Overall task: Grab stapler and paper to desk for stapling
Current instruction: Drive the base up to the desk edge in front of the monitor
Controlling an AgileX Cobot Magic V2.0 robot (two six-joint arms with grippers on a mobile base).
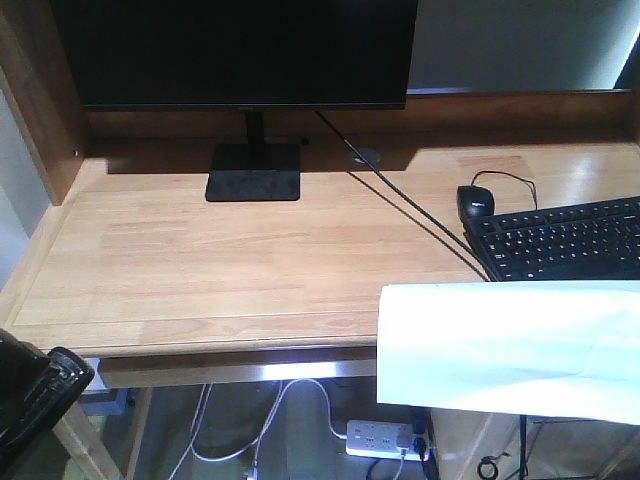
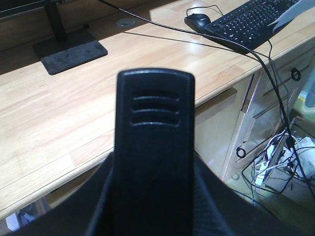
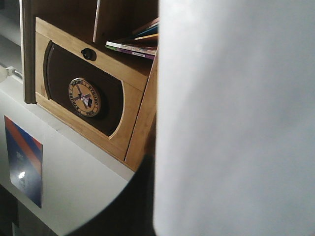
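Note:
A black stapler [image 2: 155, 142] with a ridged end juts out from my left gripper [image 2: 155, 201], which is shut on it, a dark finger on either side. In the front view that gripper [image 1: 38, 392] hangs at the bottom left, below the front edge of the light-wood desk [image 1: 230, 260]. The white paper [image 1: 510, 345] hangs in the air at the front right, overlapping the desk's front edge. The same paper [image 3: 236, 118] fills the right of the right wrist view. My right gripper [image 3: 156, 196] is shut on its edge, and one dark finger [image 3: 130, 209] shows beside it.
A monitor [image 1: 240, 50] on a black stand [image 1: 253, 172] sits at the back of the desk. A black keyboard [image 1: 565, 240], a mouse [image 1: 476, 200] and a cable [image 1: 410, 205] lie at the right. A power strip [image 1: 385, 438] lies underneath. A wooden shelf unit [image 3: 83, 93] holds books [image 3: 135, 44].

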